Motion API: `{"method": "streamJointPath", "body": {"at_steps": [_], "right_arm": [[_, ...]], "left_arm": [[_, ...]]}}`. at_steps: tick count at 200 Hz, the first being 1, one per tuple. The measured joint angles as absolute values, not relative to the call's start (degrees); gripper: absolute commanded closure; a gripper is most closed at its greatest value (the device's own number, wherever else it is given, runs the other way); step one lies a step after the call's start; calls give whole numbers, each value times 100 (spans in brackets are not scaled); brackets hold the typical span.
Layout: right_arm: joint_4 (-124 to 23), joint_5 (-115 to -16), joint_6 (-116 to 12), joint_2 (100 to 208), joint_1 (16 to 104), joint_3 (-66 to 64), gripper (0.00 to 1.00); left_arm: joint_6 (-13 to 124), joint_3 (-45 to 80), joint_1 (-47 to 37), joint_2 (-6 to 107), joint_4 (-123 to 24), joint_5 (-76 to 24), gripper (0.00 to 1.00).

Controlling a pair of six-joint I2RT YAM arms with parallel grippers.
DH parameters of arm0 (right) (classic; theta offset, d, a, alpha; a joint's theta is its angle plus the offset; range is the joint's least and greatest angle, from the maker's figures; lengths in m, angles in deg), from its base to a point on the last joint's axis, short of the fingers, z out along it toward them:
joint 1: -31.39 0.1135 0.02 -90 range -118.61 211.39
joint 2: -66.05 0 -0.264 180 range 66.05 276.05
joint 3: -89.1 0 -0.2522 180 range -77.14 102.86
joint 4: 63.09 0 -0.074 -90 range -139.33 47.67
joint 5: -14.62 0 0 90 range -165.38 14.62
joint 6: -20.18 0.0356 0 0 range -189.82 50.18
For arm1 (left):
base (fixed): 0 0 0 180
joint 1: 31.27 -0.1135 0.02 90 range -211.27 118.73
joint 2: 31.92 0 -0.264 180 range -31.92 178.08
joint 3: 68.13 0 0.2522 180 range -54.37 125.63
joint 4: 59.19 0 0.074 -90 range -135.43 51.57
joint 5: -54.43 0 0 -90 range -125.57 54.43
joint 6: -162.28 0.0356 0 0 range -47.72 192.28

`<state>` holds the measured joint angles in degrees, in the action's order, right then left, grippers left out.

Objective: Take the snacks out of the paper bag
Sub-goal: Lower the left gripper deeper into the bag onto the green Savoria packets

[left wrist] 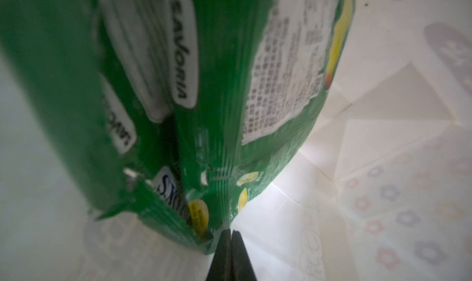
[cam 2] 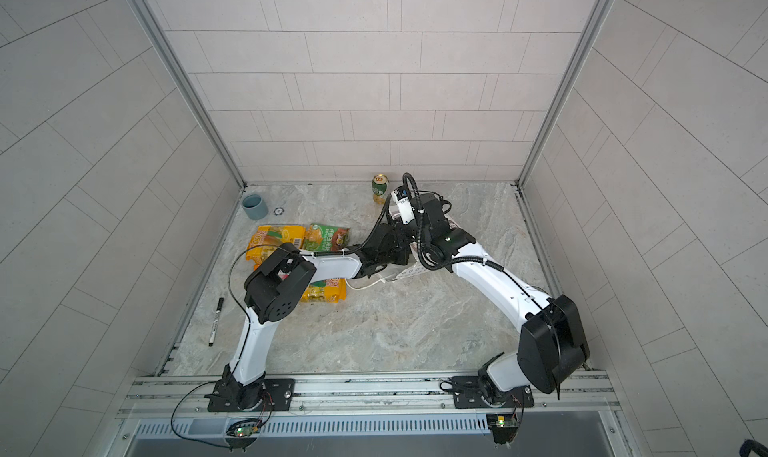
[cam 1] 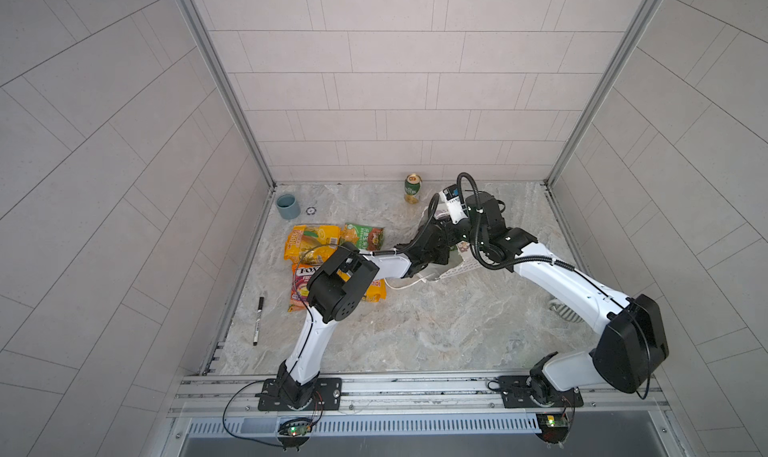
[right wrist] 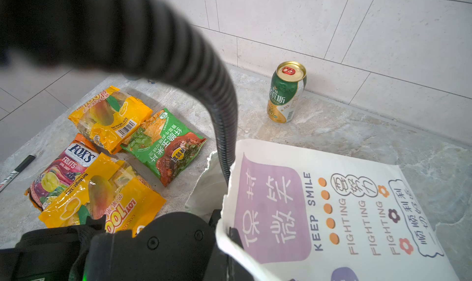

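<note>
The white paper bag (cam 1: 453,270) (cam 2: 409,273) lies on its side mid-table, purple panels up (right wrist: 332,203). My right gripper (right wrist: 224,231) is shut on the rim of its mouth. My left gripper (left wrist: 231,232) is deep inside the bag (left wrist: 383,190), hidden in both top views, its black fingertips shut on the sealed edge of a green snack packet (left wrist: 217,113). Several snacks lie out on the table at the left: a yellow-orange packet (cam 1: 307,243) (right wrist: 109,116), a green one (cam 1: 363,236) (right wrist: 166,146), a FOX'S packet (cam 1: 301,288) (right wrist: 61,169) and another yellow one (right wrist: 102,198).
A green-gold can (cam 1: 412,188) (right wrist: 287,93) stands by the back wall. At the back left sits a grey-blue cup (cam 1: 288,206). A black marker (cam 1: 258,320) lies near the left wall. The bag's cord handle (cam 1: 403,285) trails on the table.
</note>
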<state>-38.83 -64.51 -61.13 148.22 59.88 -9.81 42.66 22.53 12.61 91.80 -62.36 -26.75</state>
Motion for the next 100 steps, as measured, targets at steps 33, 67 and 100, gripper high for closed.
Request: {"method": "streamJointPath", "body": {"at_steps": [33, 67, 100], "right_arm": [[-3887, -6490, -6087, 14822, 5984, -983, 100], [-3900, -6555, -6065, 14805, 5964, -1001, 100], [-3922, -6597, -6041, 14789, 5905, -1012, 100]], "left_arm": [[4279, 1989, 1250, 8983, -6327, -2653, 100], [4340, 1525, 1246, 8458, -6400, -2636, 100], [4366, 1073, 1244, 7827, -6478, -2636, 100]]}}
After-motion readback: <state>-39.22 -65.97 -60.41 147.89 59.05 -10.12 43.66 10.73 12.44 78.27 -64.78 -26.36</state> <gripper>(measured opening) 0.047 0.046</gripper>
